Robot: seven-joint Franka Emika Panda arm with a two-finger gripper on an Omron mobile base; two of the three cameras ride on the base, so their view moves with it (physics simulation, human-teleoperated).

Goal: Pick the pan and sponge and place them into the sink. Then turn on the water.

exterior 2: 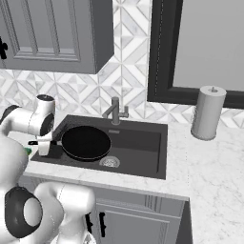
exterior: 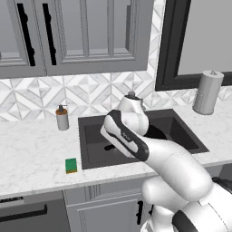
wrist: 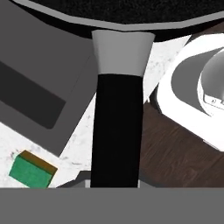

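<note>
The black pan (exterior 2: 86,142) hangs level over the left half of the dark grey sink (exterior 2: 143,145), beside the drain (exterior 2: 110,162). My gripper (exterior 2: 44,143) is shut on its long handle (wrist: 116,131) at the basin's left edge. In the hand view the handle runs straight up to the pan's rim (wrist: 127,11). My arm hides most of the pan (exterior: 157,132) in the left base view. The green sponge (exterior: 70,165) lies flat on the counter left of the sink (exterior: 181,131), and shows again as the sponge (wrist: 31,170) with its yellow underside. No water stream is in view at the faucet (exterior 2: 116,112).
A soap dispenser (exterior: 62,118) stands at the back of the counter, left of the sink. A paper towel roll (exterior 2: 208,113) stands on the counter to the right. Grey wall cabinets hang above, and a dark-framed window sits behind the sink.
</note>
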